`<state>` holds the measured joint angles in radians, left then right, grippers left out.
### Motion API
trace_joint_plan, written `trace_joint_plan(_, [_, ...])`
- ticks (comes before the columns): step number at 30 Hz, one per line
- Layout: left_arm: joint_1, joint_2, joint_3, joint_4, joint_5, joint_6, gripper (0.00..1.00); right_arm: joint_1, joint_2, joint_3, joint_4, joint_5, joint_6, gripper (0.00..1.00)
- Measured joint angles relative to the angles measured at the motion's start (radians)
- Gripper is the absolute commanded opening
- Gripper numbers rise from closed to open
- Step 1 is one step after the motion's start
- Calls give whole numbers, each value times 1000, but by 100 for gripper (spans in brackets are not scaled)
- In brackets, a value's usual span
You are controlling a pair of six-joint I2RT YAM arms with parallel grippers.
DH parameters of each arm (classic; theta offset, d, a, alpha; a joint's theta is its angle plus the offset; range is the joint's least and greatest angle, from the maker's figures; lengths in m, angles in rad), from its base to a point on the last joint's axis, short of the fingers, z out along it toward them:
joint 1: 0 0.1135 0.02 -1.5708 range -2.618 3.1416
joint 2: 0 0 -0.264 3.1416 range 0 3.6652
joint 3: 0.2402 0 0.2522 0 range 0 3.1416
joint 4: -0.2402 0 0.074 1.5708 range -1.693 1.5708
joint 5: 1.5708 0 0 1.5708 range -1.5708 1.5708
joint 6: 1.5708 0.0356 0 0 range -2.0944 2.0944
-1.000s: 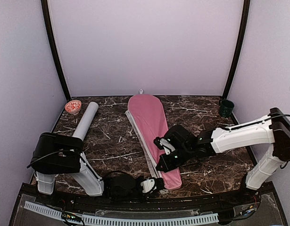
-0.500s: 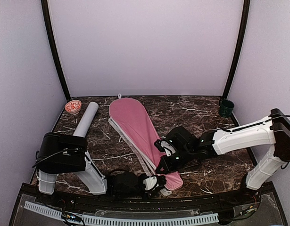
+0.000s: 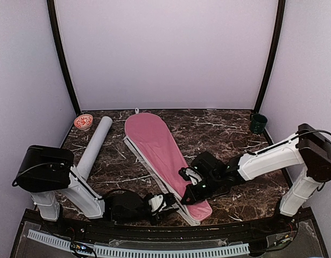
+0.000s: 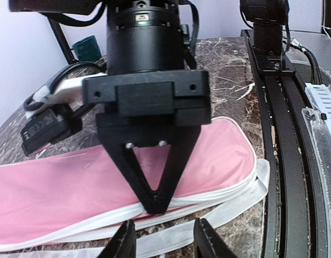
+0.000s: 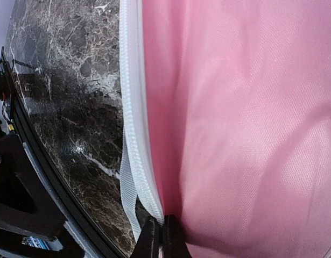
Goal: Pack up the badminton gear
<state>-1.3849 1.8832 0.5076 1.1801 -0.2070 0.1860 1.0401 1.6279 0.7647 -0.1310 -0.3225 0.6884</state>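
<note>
**Position.** One pink racket cover (image 3: 157, 153) lies flat on the marble tabletop (image 3: 230, 134), to the right of the white cardboard tube (image 3: 93, 149) and apart from it. The wide end is level with the tube's far end. The narrow end slants nearer than the tube and further to its right.

**Fingers.**
- The right gripper (image 5: 161, 237) is clenched, and it appears to pinch the cover's white zip edging (image 5: 134, 107) at the narrow end.
- The left gripper (image 4: 162, 244) is just beside that point, on the tube side. Its fingers are parted and grasp nothing. A loose white webbing strap (image 4: 230, 201) lies under them.

**Handling.**
- The cover is probably thin, soft fabric: light, limp and likely to fold or slide on the polished stone.
- The stitched edging or the strap is the best place to hold it. A pinch on the plain panel would only bunch the cloth.
- The tube looks stiff and light and is likely to roll. Take it across its middle.

**Count.**
- Cover: one.
- Tube: one.
- Rackets: none visible.
- Shuttlecocks: none visible.
- Whether the cover or the tube has anything inside cannot be told.
- Red-patterned bowl (image 3: 83, 122): one, just left of the tube's far end.
- Green cup (image 3: 258, 123): one, well to the tube's right.
</note>
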Motion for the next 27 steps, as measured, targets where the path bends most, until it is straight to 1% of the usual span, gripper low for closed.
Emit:
trace_joint_plan(4, [5, -41, -35, -8, -50, -66, 38, 2, 12, 14, -19, 15, -34, 0])
trace_joint_plan(8, [22, -80, -83, -11, -100, -138, 43, 2, -6, 21, -68, 68, -62, 0])
trace_joint_plan(12, [67, -166, -117, -64, -144, -227, 44, -3, -43, 19, -143, 128, -87, 0])
trace_joint_plan(15, [113, -251, -121, -124, -164, -283, 45, -26, -111, -8, -216, 166, -105, 1])
trace_joint_plan(17, [143, -300, -121, -165, -171, -315, 45, -52, -159, -34, -253, 181, -117, 9])
trace_joint_plan(18, [159, -326, -122, -189, -172, -331, 46, -68, -184, -47, -276, 189, -123, 15])
trace_joint_plan(19, [175, -352, -124, -211, -172, -349, 46, -85, -206, -57, -298, 198, -135, 26])
trace_joint_plan(21, [205, -401, -129, -253, -173, -383, 48, -113, -242, -70, -336, 215, -142, 40])
trace_joint_plan(23, [238, -458, -135, -304, -173, -423, 48, -131, -274, -72, -368, 239, -160, 45])
trace_joint_plan(27, [317, -555, -124, -447, -170, -507, 49, -139, -285, -26, -402, 290, -186, 45])
